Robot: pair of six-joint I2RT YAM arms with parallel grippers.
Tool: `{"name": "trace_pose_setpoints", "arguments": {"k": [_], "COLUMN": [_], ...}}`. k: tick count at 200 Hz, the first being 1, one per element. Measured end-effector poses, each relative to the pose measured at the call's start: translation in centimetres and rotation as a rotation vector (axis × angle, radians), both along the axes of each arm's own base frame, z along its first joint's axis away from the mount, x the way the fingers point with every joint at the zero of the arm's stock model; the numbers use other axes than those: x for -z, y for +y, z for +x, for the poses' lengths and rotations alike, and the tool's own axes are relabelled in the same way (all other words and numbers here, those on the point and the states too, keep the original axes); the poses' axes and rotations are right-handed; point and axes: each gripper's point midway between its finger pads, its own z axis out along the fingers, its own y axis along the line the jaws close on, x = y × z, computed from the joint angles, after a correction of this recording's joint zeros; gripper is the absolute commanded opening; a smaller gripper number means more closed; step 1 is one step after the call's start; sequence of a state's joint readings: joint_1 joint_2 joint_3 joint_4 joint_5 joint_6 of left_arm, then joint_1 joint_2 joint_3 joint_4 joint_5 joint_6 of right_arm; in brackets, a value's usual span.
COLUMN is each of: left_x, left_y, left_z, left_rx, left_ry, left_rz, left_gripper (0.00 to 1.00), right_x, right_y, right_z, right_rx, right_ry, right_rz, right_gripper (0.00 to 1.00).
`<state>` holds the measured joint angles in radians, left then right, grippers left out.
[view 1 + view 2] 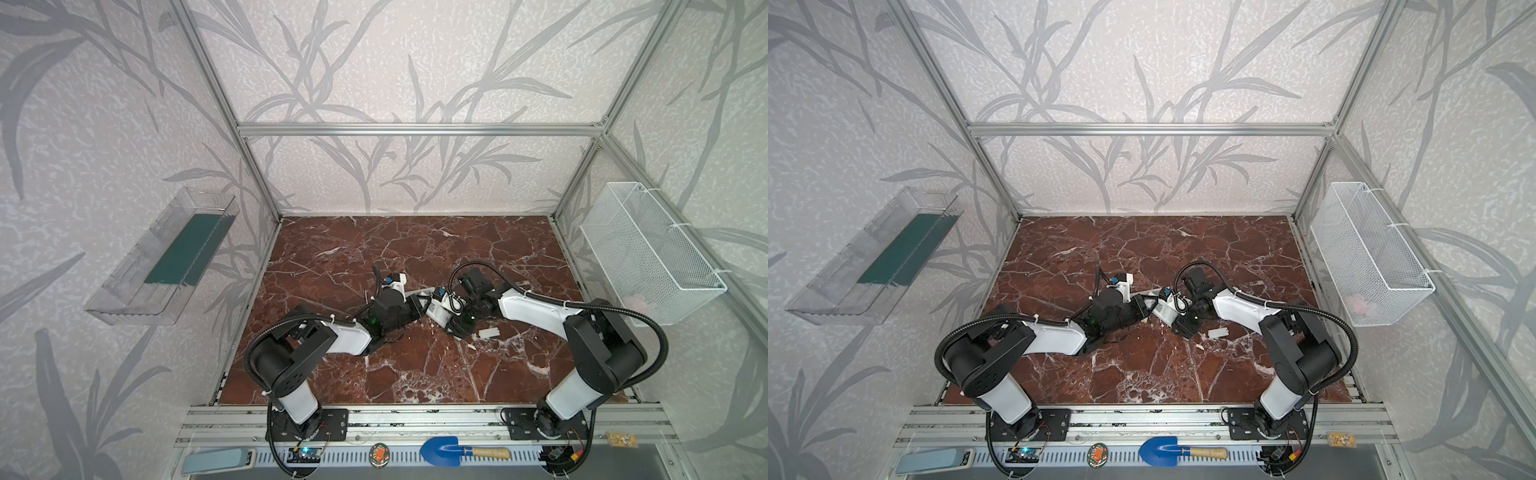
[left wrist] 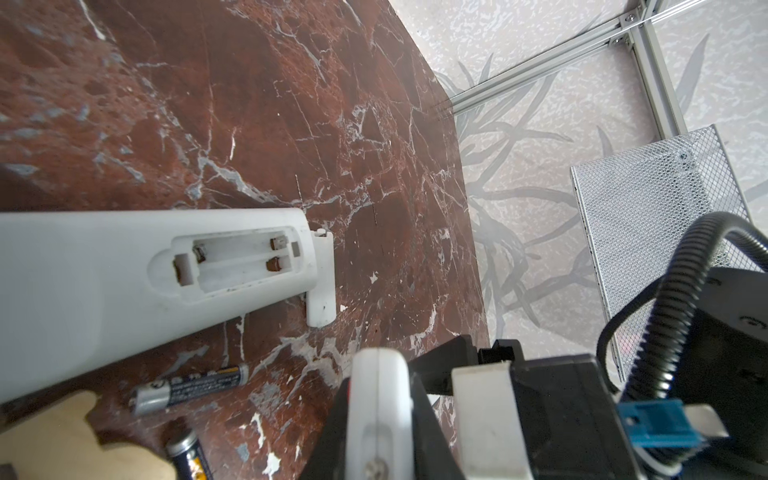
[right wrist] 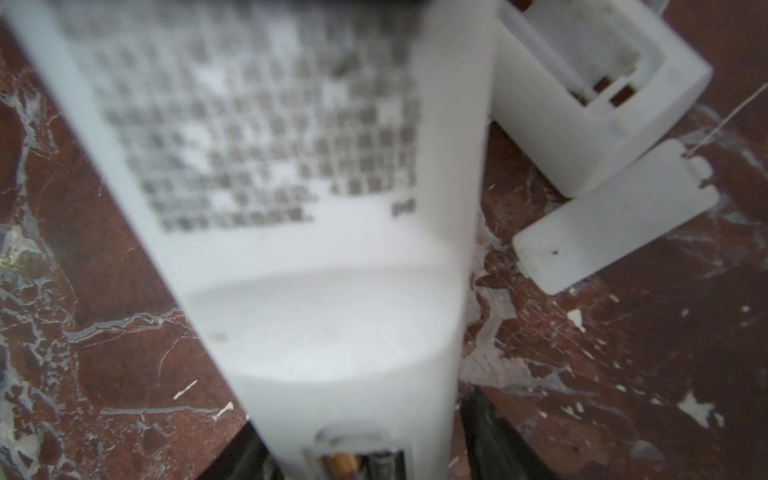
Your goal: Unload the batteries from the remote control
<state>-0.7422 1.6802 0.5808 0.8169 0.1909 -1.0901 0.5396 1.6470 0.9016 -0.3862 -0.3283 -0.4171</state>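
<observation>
My left claw (image 2: 376, 419) pinches the loaded remote control (image 3: 316, 324) edgewise so right claw (image 1: 455, 327) (grip unclear) can reach its batteries (image 3: 376, 463).

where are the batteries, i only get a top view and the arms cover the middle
observer: The left wrist view shows two batteries lying loose on the table, beside an empty remote whose bay is open with nothing in it.
operator: is that the remote the arms are on
observer: No. In the left wrist view the left gripper is shut on a second remote, seen edge-on.
operator: anything inside that one
observer: In the right wrist view the right gripper straddles its bay end, and something that looks like a cell shows in the opening. It is too blurred to be sure.
</observation>
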Motion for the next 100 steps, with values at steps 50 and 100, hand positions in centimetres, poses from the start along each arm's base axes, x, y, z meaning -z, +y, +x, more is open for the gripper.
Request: {"name": "trace_pose_setpoints", "arguments": {"k": [50,100], "left_x": [0.17,0.10], "left_y": [0.29,0.29], "left_z": [-0.01,0.00], "left_rx": [0.001,0.004], "left_ry": [0.015,0.019], "left_rz": [-0.013,-0.020], "left_gripper": [0.00,0.01], "right_x": [-0.02,-0.13], "right_y": [0.34,0.30], "right_z": [-0.36,-0.43], "right_rx": [-0.035,-0.036], "right_ry": [-0.002,-0.008], "right_rz": [0.006,0.009], "right_gripper": [0.42,0.31]}}
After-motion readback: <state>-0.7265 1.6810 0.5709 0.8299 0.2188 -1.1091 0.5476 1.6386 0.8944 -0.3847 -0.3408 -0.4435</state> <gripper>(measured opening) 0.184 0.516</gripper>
